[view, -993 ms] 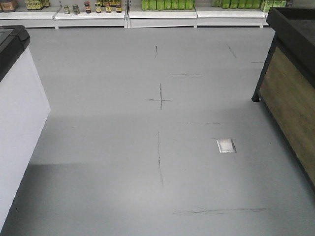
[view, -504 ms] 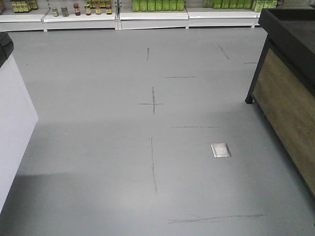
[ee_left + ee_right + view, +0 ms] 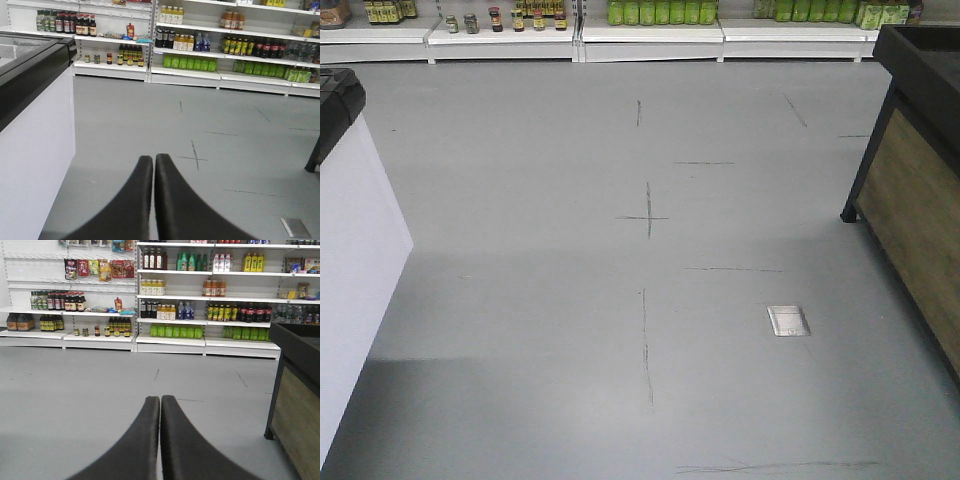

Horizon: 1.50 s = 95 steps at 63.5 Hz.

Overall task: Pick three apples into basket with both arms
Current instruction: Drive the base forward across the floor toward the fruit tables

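- Plainly, the left arm's black end effector (image 3: 153,159) is clenched: its two curved fingers meet tip to tip with nothing between them, pointing toward 12 o'clock above the floor.
- The right arm's black end effector (image 3: 160,400) is clenched the same way, and empty.
- I cannot tell where the apples and the basket are; none of the three views shows them.
- A smooth grey floor (image 3: 500,200) fills the front view, with thin dark crossed lines (image 3: 647,216) near the middle and a small square metal floor plate (image 3: 788,321) toward 4 o'clock.
- A white chest cabinet with a black top (image 3: 355,230) stands at 9 o'clock, and a wood-panelled, black-framed stand (image 3: 915,210) at 3 o'clock.
- White shop shelves (image 3: 650,30) carrying green bottles (image 3: 660,11) and small jars (image 3: 470,22) run along 12 o'clock.
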Tool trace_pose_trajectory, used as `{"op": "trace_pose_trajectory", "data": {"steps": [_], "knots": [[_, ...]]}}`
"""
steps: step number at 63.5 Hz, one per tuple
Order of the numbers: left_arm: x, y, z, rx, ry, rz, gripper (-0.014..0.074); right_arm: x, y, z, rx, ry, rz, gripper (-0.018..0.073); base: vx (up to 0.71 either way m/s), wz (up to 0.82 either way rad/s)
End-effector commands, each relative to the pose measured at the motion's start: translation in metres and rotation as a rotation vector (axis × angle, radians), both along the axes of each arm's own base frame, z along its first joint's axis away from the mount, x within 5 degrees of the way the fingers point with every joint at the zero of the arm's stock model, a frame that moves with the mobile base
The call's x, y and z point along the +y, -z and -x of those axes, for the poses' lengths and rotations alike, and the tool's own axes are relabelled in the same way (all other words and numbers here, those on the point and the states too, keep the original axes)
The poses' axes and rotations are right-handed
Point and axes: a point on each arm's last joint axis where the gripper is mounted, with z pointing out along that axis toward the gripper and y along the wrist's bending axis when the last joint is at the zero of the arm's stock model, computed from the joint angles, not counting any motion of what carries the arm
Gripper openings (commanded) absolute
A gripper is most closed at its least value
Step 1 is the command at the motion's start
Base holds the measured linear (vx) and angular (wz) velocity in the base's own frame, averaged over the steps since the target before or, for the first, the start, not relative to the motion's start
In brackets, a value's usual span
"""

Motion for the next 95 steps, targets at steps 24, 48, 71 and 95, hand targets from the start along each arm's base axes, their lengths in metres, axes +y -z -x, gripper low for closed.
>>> {"op": "trace_pose_trajectory", "data": {"steps": [24, 48, 71, 95], "knots": [[-0.0004, -0.0065, 0.0005, -0.084, 0.004, 0.008, -0.0006, -0.0001, -0.0033, 0.0009, -0.079, 0.004, 0.008, -0.0009, 0.12, 0.1], [-0.0004, -0.0065, 0.0005, -0.084, 0.004, 0.008, -0.0006, -0.0001, -0.0033, 0.0009, -0.079, 0.004, 0.008, -0.0009, 0.16, 0.06], [-0.0004, -0.0065, 0.0005, -0.084, 0.004, 0.008, -0.0006, -0.0001, -0.0033, 0.0009, -0.079, 0.004, 0.008, -0.0009, 0.18, 0.0], [-0.0004, -0.0065, 0.0005, -0.084, 0.004, 0.008, -0.0006, -0.0001, -0.0033, 0.0009, -0.079, 0.004, 0.008, -0.0009, 0.18, -0.03]]}}
